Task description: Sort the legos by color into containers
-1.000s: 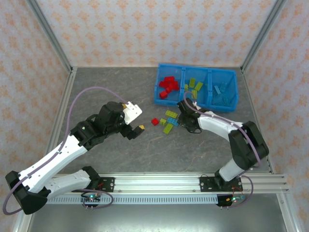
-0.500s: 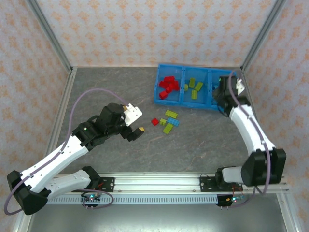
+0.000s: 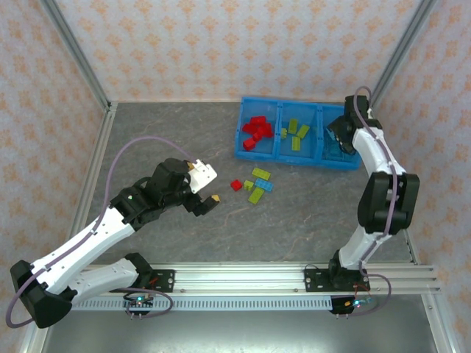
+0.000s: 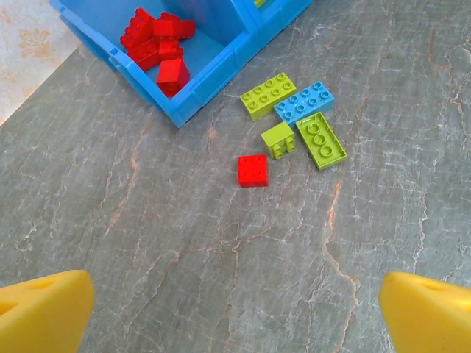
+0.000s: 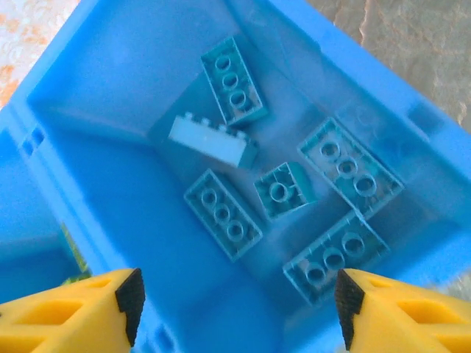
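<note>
The blue bin [image 3: 298, 156] holds red legos [image 3: 255, 131] in its left container, yellow-green ones [image 3: 296, 134] in the middle and light blue ones [image 3: 337, 147] on the right. My right gripper [image 3: 341, 138] hangs open over the right container, and several light blue legos [image 5: 221, 213] lie below its empty jaws [image 5: 235, 294]. Loose on the table are a red lego [image 4: 253, 170], three yellow-green ones [image 4: 268, 95] and a light blue one [image 4: 304, 102]. My left gripper [image 4: 235, 309] is open, near-left of the red lego [image 3: 236, 185], above bare table.
The bin's near-left corner [image 4: 184, 110] sits close to the loose pile. Metal frame posts and papered walls [image 3: 221, 44] close in the table at the back and sides. Grey marbled tabletop [image 3: 169, 140] stretches left of the bin.
My right gripper swung from the loose pile to above the right container, and its jaws have opened. The left arm has barely moved.
</note>
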`<action>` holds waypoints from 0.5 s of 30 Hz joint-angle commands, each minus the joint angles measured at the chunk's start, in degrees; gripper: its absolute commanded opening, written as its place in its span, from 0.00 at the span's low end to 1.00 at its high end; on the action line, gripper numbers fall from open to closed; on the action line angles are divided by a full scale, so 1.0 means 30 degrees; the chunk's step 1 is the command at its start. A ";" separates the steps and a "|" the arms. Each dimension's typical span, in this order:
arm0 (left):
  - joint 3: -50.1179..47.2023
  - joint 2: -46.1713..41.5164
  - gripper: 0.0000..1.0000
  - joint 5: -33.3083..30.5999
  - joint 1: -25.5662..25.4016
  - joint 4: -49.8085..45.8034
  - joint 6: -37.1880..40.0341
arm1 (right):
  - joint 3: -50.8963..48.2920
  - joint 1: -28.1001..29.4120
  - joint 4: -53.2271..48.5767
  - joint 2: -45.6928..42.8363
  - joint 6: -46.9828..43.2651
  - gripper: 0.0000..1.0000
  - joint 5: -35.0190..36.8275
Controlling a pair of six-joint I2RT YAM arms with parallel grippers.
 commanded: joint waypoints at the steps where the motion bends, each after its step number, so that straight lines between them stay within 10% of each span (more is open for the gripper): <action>1: 0.0000 -0.0294 1.00 0.0560 0.0200 0.0259 0.0449 | -0.2308 0.0834 -0.0361 -0.4220 0.0442 0.71 -0.0604; 7: 0.0105 -0.0067 1.00 0.1099 0.0202 0.0306 0.0480 | -0.6401 0.6794 0.0137 -0.9305 0.0472 0.71 -0.1273; 15: 0.0138 0.0073 1.00 0.1037 0.0213 0.0136 0.0544 | -0.5714 1.2700 -0.1507 -0.5792 0.1076 0.76 -0.0100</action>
